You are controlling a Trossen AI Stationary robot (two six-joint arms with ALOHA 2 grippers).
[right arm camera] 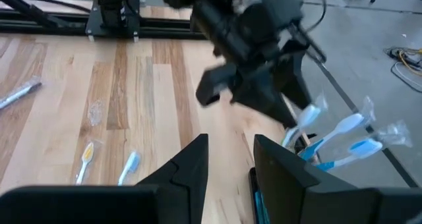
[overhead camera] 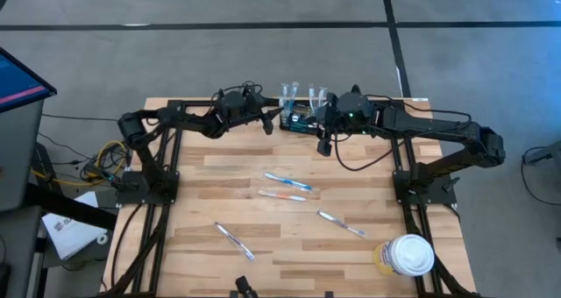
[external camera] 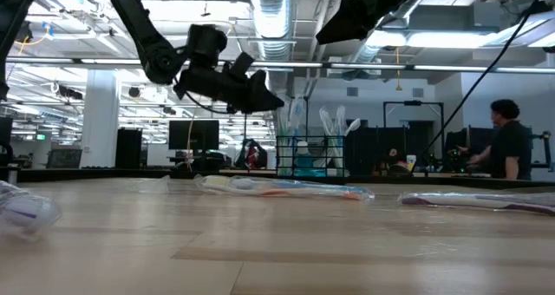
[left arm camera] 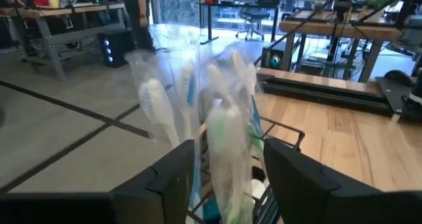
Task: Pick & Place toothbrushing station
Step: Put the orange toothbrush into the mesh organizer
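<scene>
Look at the far edge of the table (overhead camera: 175,245): your toothbrushing station (overhead camera: 296,119) sits right there, near the middle, with wrapped toothbrushes (left arm camera: 221,118) standing up in it. There is little room behind it, but lots of bare wood in front. More wrapped brushes (overhead camera: 287,182) lie flat in the middle, and a white-lidded tub (overhead camera: 410,254) sits near the right corner. Your left gripper (overhead camera: 270,120) hangs just left of the station, fingers spread apart, holding nothing. Your right gripper (overhead camera: 323,133) hangs just right of it, fingers partly apart, holding nothing.
</scene>
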